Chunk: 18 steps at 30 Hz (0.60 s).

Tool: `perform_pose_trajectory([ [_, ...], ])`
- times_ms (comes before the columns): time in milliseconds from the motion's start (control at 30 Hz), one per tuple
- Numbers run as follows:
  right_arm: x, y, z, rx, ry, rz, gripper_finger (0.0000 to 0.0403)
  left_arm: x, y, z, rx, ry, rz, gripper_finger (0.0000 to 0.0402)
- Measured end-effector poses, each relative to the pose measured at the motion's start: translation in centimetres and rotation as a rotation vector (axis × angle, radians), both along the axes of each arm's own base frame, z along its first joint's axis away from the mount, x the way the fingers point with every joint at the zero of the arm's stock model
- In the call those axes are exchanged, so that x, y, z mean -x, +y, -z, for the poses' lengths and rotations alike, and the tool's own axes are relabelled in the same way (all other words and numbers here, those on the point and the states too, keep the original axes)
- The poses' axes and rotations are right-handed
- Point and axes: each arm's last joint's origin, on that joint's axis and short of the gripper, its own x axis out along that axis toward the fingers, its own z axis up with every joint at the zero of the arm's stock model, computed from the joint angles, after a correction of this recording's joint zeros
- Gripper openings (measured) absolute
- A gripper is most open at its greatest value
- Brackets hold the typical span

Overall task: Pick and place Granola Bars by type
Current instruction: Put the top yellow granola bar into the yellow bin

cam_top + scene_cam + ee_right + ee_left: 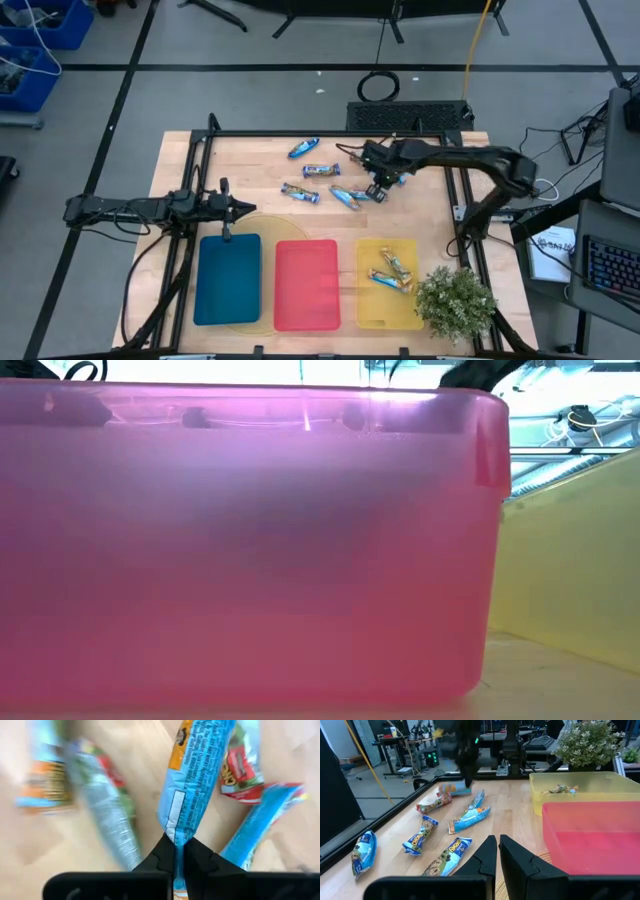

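Observation:
Several granola bars in blue wrappers lie loose on the wooden table, among them one at the far side (pixel 303 148), one (pixel 321 171) and one (pixel 300 193). Two more bars (pixel 391 270) lie in the yellow tray (pixel 370 310). My right gripper (pixel 379 187) points steeply down over the loose bars at the far middle and is shut on a blue bar with an orange part (pixel 197 770). My left gripper (pixel 497 851) waits shut and empty at the left, just beyond the blue tray (pixel 228 280). My right gripper pinches the blue-and-orange bar near one end (pixel 176 834) between its two fingers, coming from above and slanting down. The rest of the bar reaches out past the fingertips along the fingers' line. In the left wrist view the bar (pixel 456 790) hangs under the fingers, just above the table.
The blue tray, the red tray (pixel 306 285) and the yellow tray stand in a row along the near edge. A potted plant (pixel 456 302) stands at the near right corner. Other bars (pixel 107 820) (pixel 260 825) lie close beside the held one. A black frame rail (pixel 300 134) borders the table's far side.

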Motion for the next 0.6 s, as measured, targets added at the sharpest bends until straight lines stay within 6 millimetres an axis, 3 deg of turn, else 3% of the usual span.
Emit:
perform_pose_trajectory([
  [167, 1.8, 4.6, -5.3, -0.037, -0.191, -0.075, 0.0006, 0.0, 0.0, 0.0, 0.0, 0.0, 0.0, 0.0031],
  [300, 3.9, 9.1, -7.9, -0.129, -0.246, -0.148, 0.0006, 0.0, 0.0, 0.0, 0.0, 0.0, 0.0, 0.0031],
  [467, 5.1, 14.5, -8.8, -0.23, -0.266, -0.221, 0.0006, 0.0, 0.0, 0.0, 0.0, 0.0, 0.0, 0.0031],
  [600, 4.9, 18.2, -7.7, -0.292, -0.198, -0.191, 0.0005, 0.0, 0.0, 0.0, 0.0, 0.0, 0.0, 0.0031],
])
